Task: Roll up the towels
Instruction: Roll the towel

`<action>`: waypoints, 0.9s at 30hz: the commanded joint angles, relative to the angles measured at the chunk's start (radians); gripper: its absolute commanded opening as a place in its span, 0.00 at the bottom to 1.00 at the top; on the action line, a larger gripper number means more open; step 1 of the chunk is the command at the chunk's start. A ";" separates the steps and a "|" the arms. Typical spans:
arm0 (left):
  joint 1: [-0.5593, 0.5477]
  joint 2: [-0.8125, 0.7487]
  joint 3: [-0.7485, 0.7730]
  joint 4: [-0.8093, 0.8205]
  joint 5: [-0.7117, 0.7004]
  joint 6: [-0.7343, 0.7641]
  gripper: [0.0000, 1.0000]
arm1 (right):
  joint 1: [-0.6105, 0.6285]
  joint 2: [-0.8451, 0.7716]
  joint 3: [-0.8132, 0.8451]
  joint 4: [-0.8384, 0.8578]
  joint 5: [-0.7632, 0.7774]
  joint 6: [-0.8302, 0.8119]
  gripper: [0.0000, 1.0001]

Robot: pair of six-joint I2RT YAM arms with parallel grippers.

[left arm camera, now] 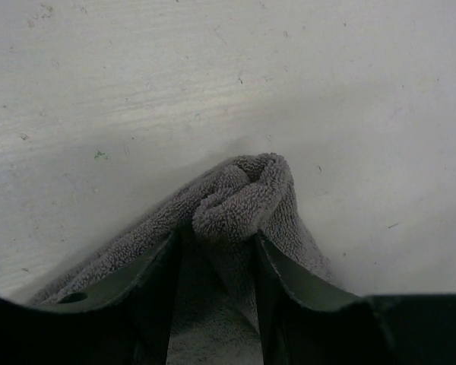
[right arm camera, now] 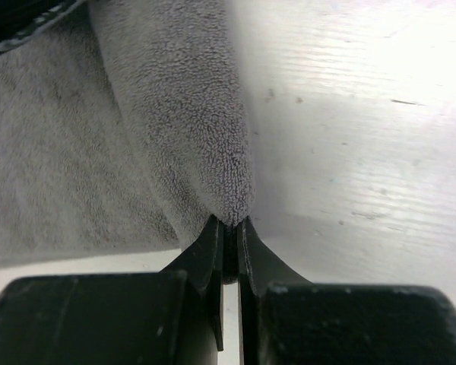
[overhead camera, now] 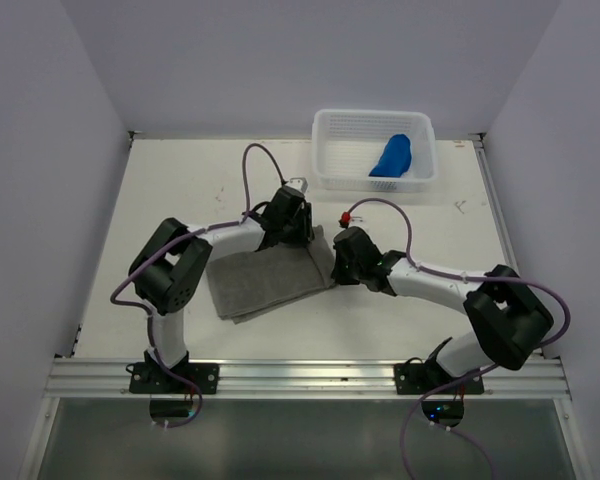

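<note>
The grey towel (overhead camera: 265, 280) lies folded flat on the table between my two arms. My left gripper (overhead camera: 285, 235) is at its far edge. In the left wrist view the left gripper (left arm camera: 216, 237) stands open, and a bunched corner of the grey towel (left arm camera: 239, 201) sits between its fingertips. My right gripper (overhead camera: 332, 262) is at the towel's right edge. In the right wrist view the right gripper (right arm camera: 229, 222) is shut, pinching a raised fold of the grey towel (right arm camera: 175, 114). The blue towel (overhead camera: 392, 157) lies rolled up in the basket.
A white perforated basket (overhead camera: 372, 113) stands at the table's back right, against the wall. White walls close in the table on the left, back and right. A metal rail (overhead camera: 300, 375) runs along the near edge by the arm bases.
</note>
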 commanded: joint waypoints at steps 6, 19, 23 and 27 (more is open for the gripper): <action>0.015 -0.101 -0.044 -0.009 0.080 -0.017 0.47 | 0.024 -0.115 0.046 -0.196 0.231 -0.156 0.00; 0.015 -0.170 -0.068 -0.006 0.133 -0.045 0.48 | 0.127 -0.106 0.065 -0.241 0.355 -0.253 0.00; 0.015 -0.223 -0.050 -0.040 0.139 -0.063 0.47 | 0.156 -0.098 0.056 -0.224 0.407 -0.219 0.00; 0.015 -0.253 -0.038 -0.064 0.138 -0.078 0.48 | 0.166 -0.089 0.045 -0.199 0.432 -0.180 0.00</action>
